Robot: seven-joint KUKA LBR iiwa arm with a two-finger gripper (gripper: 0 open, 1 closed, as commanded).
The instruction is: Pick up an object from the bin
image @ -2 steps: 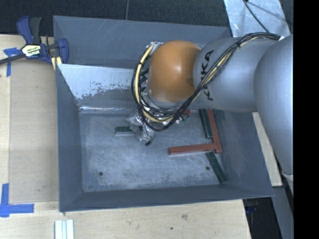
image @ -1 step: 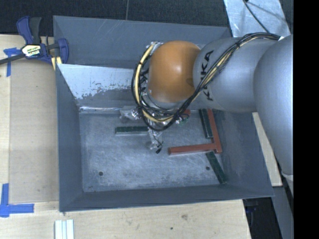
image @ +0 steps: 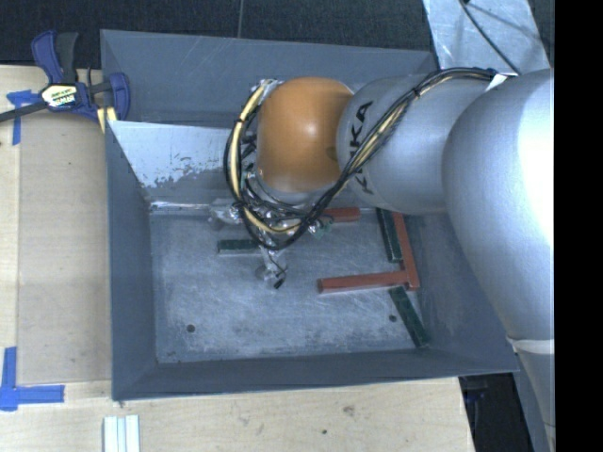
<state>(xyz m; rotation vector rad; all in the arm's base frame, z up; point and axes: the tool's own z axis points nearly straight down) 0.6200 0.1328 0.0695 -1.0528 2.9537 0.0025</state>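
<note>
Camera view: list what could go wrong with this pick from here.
1. The claw is over bare floor of the grey metal bin, between the short dark green flat strip and the long red-brown flat bar; going down here it may catch nothing.
2. Both lie flat on the floor, so they may slip out of a grasp.

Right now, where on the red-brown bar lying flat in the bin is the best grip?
Probably mid-length of the red-brown bar, from straight above, pinching across its narrow width: it lies flat, with bare bin floor on both long sides.
</note>
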